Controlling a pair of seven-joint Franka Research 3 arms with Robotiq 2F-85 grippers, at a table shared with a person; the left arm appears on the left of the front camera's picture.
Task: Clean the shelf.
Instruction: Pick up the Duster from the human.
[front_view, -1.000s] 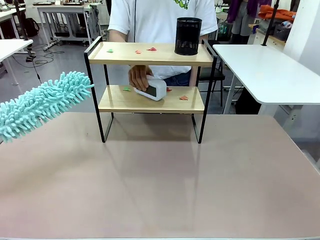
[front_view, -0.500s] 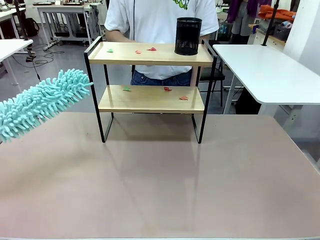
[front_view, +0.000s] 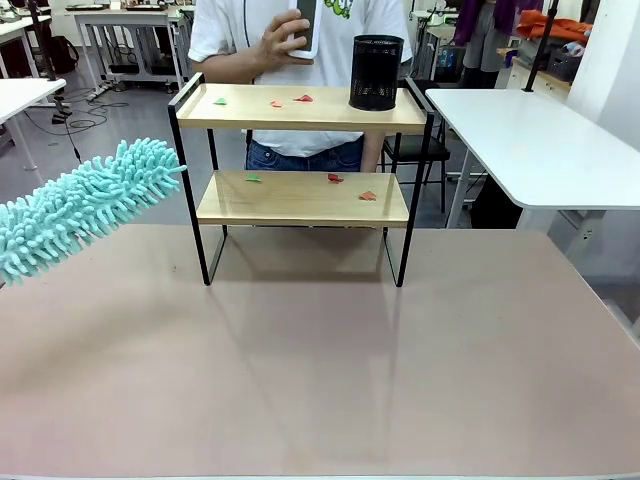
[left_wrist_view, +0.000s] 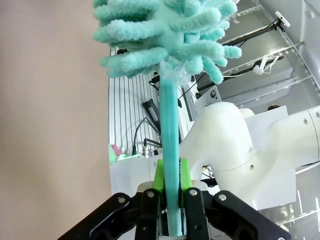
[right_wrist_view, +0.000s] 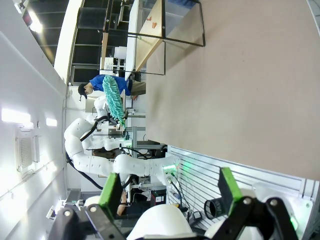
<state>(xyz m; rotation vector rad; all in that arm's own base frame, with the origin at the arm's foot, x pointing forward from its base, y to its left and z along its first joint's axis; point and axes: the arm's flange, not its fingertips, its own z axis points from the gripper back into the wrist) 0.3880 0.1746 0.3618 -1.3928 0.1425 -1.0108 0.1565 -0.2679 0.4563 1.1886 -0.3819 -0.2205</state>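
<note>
The shelf (front_view: 300, 203) stands at the table's far middle, two light wooden boards in a black frame. Small red and green scraps (front_view: 303, 98) lie on the top board, and more scraps (front_view: 335, 179) on the lower one. A black mesh cup (front_view: 376, 72) stands at the top board's right end. The teal fluffy duster (front_view: 90, 205) reaches in from the left, its tip just left of the shelf frame and apart from it. My left gripper (left_wrist_view: 171, 176) is shut on the duster's handle (left_wrist_view: 169, 130). My right gripper (right_wrist_view: 168, 189) stands open and holds nothing, far from the shelf (right_wrist_view: 150, 35).
Behind the shelf a person's hand (front_view: 283, 40) holds a white device (front_view: 307, 22) at chest height. A white table (front_view: 540, 140) stands at the right. The brown tabletop (front_view: 320, 360) in front of the shelf is bare.
The person's hand took the white device off the lower board, drew it out behind the shelf and raised it to chest height. The duster has hardly moved.
</note>
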